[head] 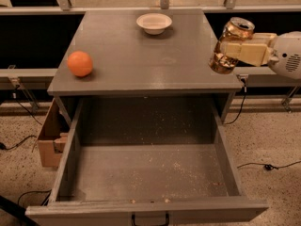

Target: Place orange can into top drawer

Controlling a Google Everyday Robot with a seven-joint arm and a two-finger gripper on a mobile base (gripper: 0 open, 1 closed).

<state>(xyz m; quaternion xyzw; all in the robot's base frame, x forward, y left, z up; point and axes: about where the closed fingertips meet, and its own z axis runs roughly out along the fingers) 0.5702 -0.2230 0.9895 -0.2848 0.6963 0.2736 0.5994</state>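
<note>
My gripper (pixel 237 51) comes in from the right edge and is shut on the orange can (pixel 229 44), a copper-coloured drink can with a silver pull-tab top. The can is tilted and held in the air over the right edge of the grey cabinet top (pixel 141 55). The top drawer (pixel 146 173) is pulled wide open below and in front, with a crumb-speckled floor and a dark handle (pixel 149 219) on its front panel. The can is above and behind the drawer's back right corner.
A round orange fruit (pixel 80 63) lies on the cabinet top at the left. A white bowl (pixel 154 22) stands at the back middle. A cardboard box (pixel 51 138) sits on the floor left of the cabinet. Cables run over the speckled floor on both sides.
</note>
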